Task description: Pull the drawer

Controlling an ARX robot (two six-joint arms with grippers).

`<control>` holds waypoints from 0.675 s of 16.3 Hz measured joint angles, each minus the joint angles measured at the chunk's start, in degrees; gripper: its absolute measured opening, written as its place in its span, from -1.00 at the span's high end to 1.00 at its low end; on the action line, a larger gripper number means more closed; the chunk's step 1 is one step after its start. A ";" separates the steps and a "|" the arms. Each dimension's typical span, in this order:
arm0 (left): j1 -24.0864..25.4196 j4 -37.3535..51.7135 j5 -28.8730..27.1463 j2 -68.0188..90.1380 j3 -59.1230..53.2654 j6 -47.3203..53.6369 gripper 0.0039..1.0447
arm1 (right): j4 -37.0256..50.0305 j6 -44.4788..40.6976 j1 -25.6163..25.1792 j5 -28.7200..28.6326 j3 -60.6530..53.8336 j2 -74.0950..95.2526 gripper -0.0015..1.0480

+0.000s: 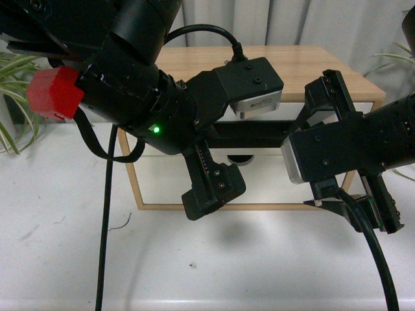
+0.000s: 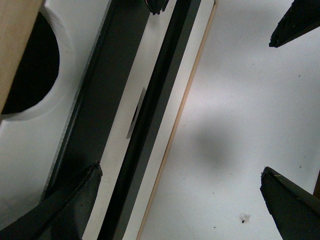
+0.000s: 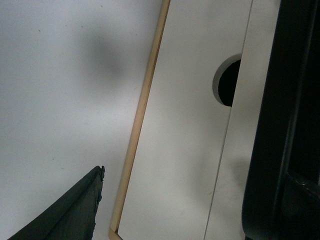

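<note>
Task item: the drawer (image 1: pixel 293 109) is in the upper part of the wooden cabinet (image 1: pixel 305 61), centre of the front view, mostly hidden behind both arms. How far out it stands cannot be told.
Grip point: its black bar handle (image 1: pixel 256 135) runs level across mid-frame, between the two arms.
Left arm: the left gripper (image 2: pixel 175 200) has its jaws wide apart. One finger (image 2: pixel 65 205) overlaps the handle in the left wrist view (contact cannot be told).
Right arm: the right gripper (image 1: pixel 311 152), right of centre in the front view, also has its jaws spread and holds nothing.
Seam: a half-round notch (image 3: pixel 227 85) lies where the two white fronts meet.
Below: the lower white front (image 1: pixel 168 181) fills the cabinet's lower part.
Surface: the white table (image 1: pixel 194 265) spans the lower frame.
Far left: a red block (image 1: pixel 55 91) on the left arm, next to a plant (image 1: pixel 13 71).
</note>
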 joint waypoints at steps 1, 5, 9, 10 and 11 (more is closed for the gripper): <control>-0.02 0.44 0.24 0.00 -0.44 -0.04 -0.88 | 0.35 0.17 0.09 0.09 0.00 0.48 -0.88; -0.70 1.79 0.66 0.15 -1.46 -0.15 -0.88 | 2.10 1.03 0.63 0.28 -1.01 1.49 -0.88; -1.14 2.97 0.72 0.46 -2.16 -0.17 -0.88 | 3.13 1.29 0.63 0.26 -1.97 1.46 -0.88; -1.14 3.02 0.74 0.46 -2.21 -0.20 -0.88 | 3.08 1.33 0.61 0.26 -2.08 1.38 -0.88; -1.14 3.04 0.76 0.46 -2.25 -0.17 -0.88 | 2.99 1.44 0.61 0.26 -2.19 1.22 -0.88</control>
